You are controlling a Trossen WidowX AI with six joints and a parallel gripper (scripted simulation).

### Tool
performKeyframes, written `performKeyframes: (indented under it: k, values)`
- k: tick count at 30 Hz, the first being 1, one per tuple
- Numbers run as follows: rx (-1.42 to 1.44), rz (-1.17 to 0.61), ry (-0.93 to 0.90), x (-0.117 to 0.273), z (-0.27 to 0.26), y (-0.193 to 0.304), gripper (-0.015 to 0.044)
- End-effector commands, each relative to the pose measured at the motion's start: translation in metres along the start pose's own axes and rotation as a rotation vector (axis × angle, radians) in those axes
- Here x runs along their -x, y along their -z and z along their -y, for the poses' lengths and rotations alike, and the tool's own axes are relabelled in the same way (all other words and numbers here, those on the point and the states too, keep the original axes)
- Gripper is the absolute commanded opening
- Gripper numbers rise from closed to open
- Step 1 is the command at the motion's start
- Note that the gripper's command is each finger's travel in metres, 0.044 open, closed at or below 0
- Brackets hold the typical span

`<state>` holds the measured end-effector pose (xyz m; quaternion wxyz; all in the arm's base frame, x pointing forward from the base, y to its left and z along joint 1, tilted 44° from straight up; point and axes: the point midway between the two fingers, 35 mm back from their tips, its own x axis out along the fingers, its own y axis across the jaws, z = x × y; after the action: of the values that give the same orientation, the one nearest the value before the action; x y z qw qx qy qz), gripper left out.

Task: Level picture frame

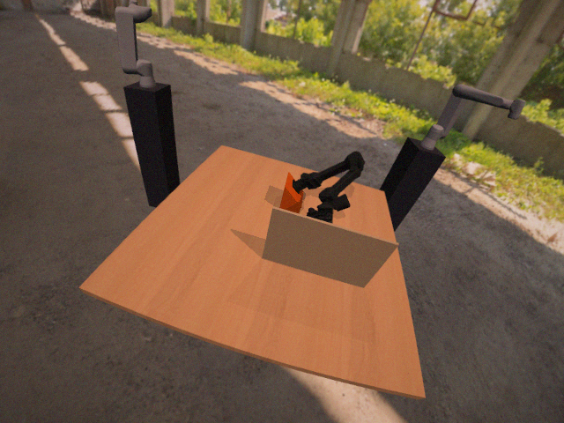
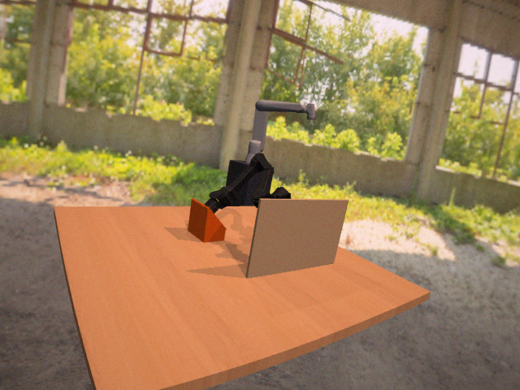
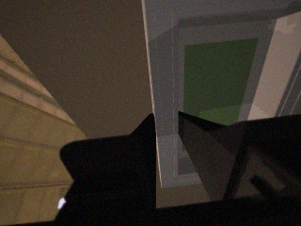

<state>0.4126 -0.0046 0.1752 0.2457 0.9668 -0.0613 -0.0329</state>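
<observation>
Wooden table (image 1: 181,255) (image 2: 167,310); claw (image 1: 294,186) (image 2: 211,206) (image 3: 163,116) grips frame (image 3: 165,61) (edge).

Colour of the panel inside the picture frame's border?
Dark green; shows best in the wrist view.

Screw out of sight; frame's edge partly hidden.
</observation>
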Motion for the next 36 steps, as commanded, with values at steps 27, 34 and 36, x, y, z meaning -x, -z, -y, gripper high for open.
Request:
performKeyframes:
  k: [27, 34, 36]
  values:
    - [0.003, 0.003, -0.015, -0.0002, -0.007, -0.0003, 0.0]
    - [0.003, 0.003, -0.015, -0.0002, -0.007, 0.0004, 0.0]
    - [0.003, 0.003, -0.015, -0.0002, -0.0072, 0.0005, 0.0]
